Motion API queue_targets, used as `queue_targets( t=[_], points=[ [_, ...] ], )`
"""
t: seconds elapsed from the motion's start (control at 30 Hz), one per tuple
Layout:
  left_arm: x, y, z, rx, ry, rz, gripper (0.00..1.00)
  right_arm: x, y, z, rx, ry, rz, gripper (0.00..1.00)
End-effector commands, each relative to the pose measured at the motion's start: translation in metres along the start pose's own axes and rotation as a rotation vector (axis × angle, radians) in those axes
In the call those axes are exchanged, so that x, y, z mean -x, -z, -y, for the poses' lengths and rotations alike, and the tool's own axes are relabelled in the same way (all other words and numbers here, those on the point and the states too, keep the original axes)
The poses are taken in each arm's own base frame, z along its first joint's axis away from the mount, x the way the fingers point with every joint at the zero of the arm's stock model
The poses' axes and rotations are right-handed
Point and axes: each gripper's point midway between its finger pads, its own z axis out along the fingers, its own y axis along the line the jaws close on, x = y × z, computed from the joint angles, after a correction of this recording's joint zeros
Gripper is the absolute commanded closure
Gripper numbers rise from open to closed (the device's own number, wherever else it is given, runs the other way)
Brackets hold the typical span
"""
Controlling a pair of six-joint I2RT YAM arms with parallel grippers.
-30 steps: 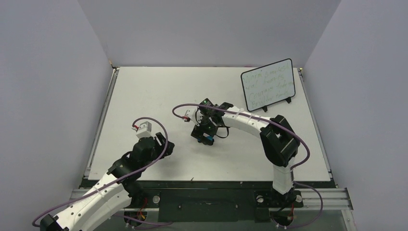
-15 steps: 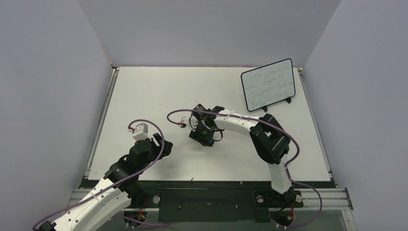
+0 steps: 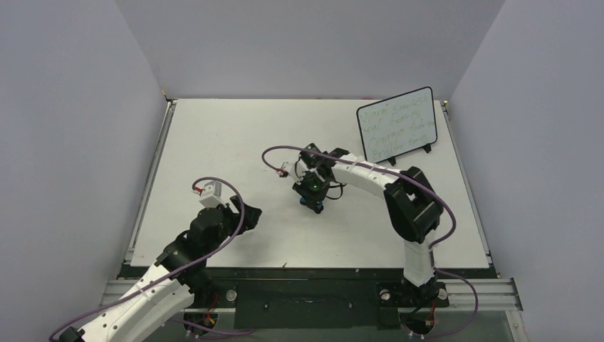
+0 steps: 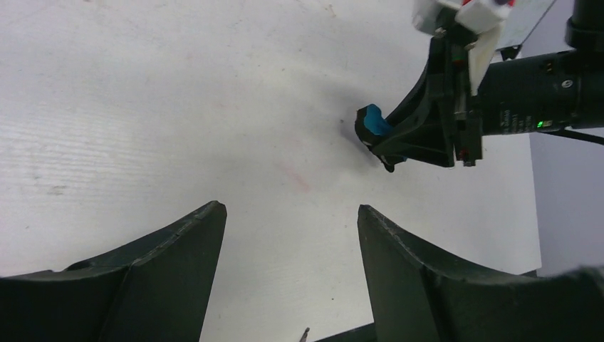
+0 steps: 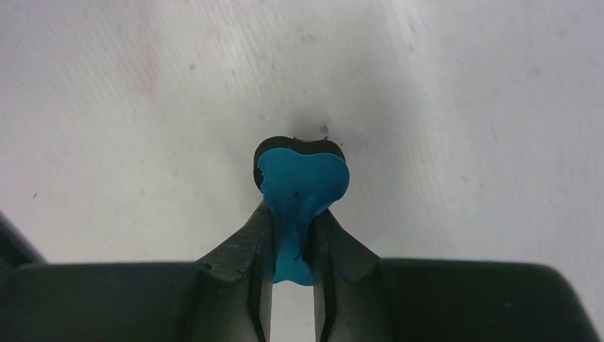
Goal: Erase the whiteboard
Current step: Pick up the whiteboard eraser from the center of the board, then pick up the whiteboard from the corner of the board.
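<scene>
Spanning most of the top view, the white table [image 3: 214,142] carries your whiteboard [image 3: 397,125] upper right, propped upright, green writing across it. Lower left, your left gripper [image 4: 290,210] hangs with jaws spread wide, nothing between them. Centre frame, your right gripper [image 5: 293,214] is pinched tight on the blue eraser [image 5: 303,178], low over the table.

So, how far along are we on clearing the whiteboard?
Done: the right claw is shut on the blue eraser, pinching its narrow waist at mid-table. In hand: nothing is wiping yet; the left claw hangs open and empty. Left: the whiteboard, propped at the far right corner, still shows green handwriting across it, so the whole erase remains.
</scene>
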Motion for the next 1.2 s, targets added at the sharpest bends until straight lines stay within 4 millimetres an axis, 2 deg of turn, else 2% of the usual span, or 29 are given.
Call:
queue_targets(
  t=[0.0,0.03,0.07,0.1,0.13,0.17,0.27,0.3,0.33,0.37,0.4,0.43,0.47,0.5,0.53,0.57,0.6,0.63,0.67,0.7,0.77,0.9,1.0,1.13,1.17],
  points=[
    [0.02,-0.015,0.063,-0.216,-0.006,0.028,0.34,0.002,0.096,0.014,0.005,-0.054,0.225,1.0],
    [0.032,-0.019,0.082,-0.275,0.0,0.059,0.34,-0.007,0.108,0.025,0.0,-0.092,0.259,1.0],
    [0.029,-0.031,0.095,-0.291,-0.023,0.02,0.34,-0.018,0.124,0.025,-0.019,-0.111,0.295,1.0],
    [0.036,-0.037,0.11,-0.334,-0.026,0.037,0.34,-0.027,0.136,0.041,-0.045,-0.162,0.341,1.0],
    [0.033,-0.053,0.122,-0.341,-0.05,-0.002,0.34,-0.038,0.149,0.042,-0.071,-0.196,0.374,1.0],
    [0.039,-0.061,0.137,-0.382,-0.052,0.018,0.34,-0.052,0.165,0.056,-0.121,-0.246,0.42,1.0],
    [0.042,-0.108,0.177,-0.479,-0.065,0.017,0.34,-0.07,0.196,0.081,-0.219,-0.346,0.511,1.0],
    [0.029,-0.131,0.175,-0.463,-0.073,-0.021,0.34,-0.077,0.208,0.087,-0.253,-0.38,0.538,1.0],
    [0.044,-0.136,0.203,-0.536,-0.071,0.01,0.34,-0.078,0.214,0.093,-0.28,-0.389,0.562,1.0],
    [0.029,-0.161,0.2,-0.517,-0.069,-0.031,0.34,-0.088,0.221,0.099,-0.31,-0.432,0.579,1.0],
    [0.048,-0.163,0.231,-0.599,-0.046,0.007,0.34,-0.09,0.225,0.104,-0.33,-0.444,0.594,1.0],
    [0.045,-0.185,0.24,-0.61,-0.036,-0.004,0.34,-0.097,0.232,0.11,-0.351,-0.481,0.609,1.0],
    [0.049,-0.19,0.254,-0.656,-0.015,0.003,0.34,-0.1,0.235,0.113,-0.362,-0.496,0.617,1.0],
    [0.045,-0.21,0.262,-0.674,-0.01,-0.001,0.34,-0.106,0.242,0.117,-0.379,-0.522,0.629,1.0],
    [0.047,-0.214,0.273,-0.728,-0.003,0.015,0.34,-0.112,0.247,0.122,-0.401,-0.541,0.637,1.0],
    [0.041,-0.231,0.278,-0.746,0.014,0.009,0.34,-0.113,0.251,0.122,-0.411,-0.555,0.651,1.0],
    [0.042,-0.235,0.286,-0.785,0.021,0.03,0.34,-0.115,0.255,0.126,-0.43,-0.564,0.668,1.0],
    [0.034,-0.252,0.288,-0.8,0.035,0.019,0.34,-0.116,0.257,0.125,-0.437,-0.573,0.679,1.0],
    [0.034,-0.255,0.294,-0.827,0.045,0.035,0.34,-0.118,0.261,0.127,-0.453,-0.575,0.694,1.0],
    [0.03,-0.269,0.295,-0.834,0.068,0.045,0.34,-0.118,0.264,0.127,-0.457,-0.581,0.705,1.0],
    [0.023,-0.283,0.299,-0.852,0.099,0.064,0.34,-0.119,0.269,0.128,-0.465,-0.589,0.72,1.0],
    [0.009,-0.302,0.304,-0.863,0.125,0.076,0.35,-0.122,0.275,0.129,-0.47,-0.597,0.741,1.0],
    [-0.006,-0.311,0.315,-0.89,0.127,0.047,0.37,-0.124,0.275,0.129,-0.467,-0.602,0.745,1.0],
    [-0.028,-0.326,0.321,-0.878,0.125,-0.006,0.42,-0.125,0.276,0.13,-0.466,-0.602,0.748,1.0],
    [-0.029,-0.328,0.322,-0.876,0.135,-0.011,0.46,-0.125,0.275,0.13,-0.465,-0.604,0.748,1.0]
  ],
)
